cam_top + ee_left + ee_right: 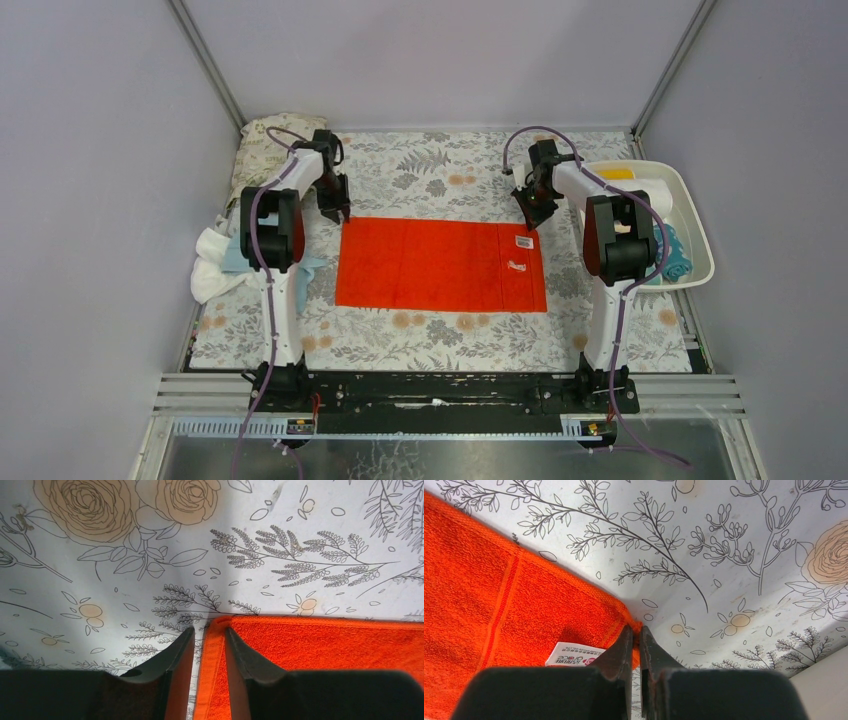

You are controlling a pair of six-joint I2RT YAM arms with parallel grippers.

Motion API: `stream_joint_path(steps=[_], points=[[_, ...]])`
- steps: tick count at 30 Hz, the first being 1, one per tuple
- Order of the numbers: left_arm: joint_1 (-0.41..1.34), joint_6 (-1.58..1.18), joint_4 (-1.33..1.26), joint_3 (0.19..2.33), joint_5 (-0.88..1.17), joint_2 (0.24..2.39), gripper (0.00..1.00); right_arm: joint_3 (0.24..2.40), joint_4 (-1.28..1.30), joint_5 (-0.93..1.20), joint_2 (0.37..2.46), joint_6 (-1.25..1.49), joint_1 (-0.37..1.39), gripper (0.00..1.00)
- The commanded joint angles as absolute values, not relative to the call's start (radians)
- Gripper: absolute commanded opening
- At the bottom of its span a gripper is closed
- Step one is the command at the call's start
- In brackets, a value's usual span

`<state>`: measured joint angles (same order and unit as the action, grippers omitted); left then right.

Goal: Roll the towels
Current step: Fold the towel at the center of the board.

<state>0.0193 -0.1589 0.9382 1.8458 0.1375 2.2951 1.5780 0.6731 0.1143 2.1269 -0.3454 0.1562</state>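
Note:
An orange-red towel (440, 265) lies flat and spread on the floral mat (440, 165). My left gripper (335, 212) is at its far left corner. In the left wrist view (210, 632) the jaws are a little apart and straddle the towel's hem (215, 670): one finger on the mat, the other on the towel (325, 645). My right gripper (530, 222) is at the far right corner. In the right wrist view (636, 630) it is shut on that corner of the towel (499, 595), beside its white label (574, 655).
A pile of white (210, 270) and light blue (240, 255) towels lies at the left mat edge. A white bin (690, 215) on the right holds rolled towels, one teal (672, 255). A leaf-printed cushion (262, 140) sits at the back left.

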Motion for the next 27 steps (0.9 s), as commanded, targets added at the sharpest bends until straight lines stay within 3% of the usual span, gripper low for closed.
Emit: stream_joint_path(steps=[1,6,10,20,27], points=[[0.063,-0.137,0.911,1.795,0.034,2.417,0.29,1.589,0.670,0.055,2.174,-0.374,0.151,0.00],[0.097,-0.134,0.920,1.794,-0.019,2.429,0.22,1.601,0.672,0.063,2.179,-0.370,0.152,0.00],[0.103,-0.125,0.923,1.815,0.002,2.431,0.00,1.632,0.679,0.062,2.182,-0.374,0.153,0.00],[0.077,-0.119,0.840,1.835,-0.014,2.204,0.00,1.673,0.599,-0.074,2.071,-0.411,0.153,0.00],[0.078,-0.161,0.784,1.673,-0.014,2.004,0.00,1.541,0.532,-0.099,1.937,-0.382,0.153,0.00]])
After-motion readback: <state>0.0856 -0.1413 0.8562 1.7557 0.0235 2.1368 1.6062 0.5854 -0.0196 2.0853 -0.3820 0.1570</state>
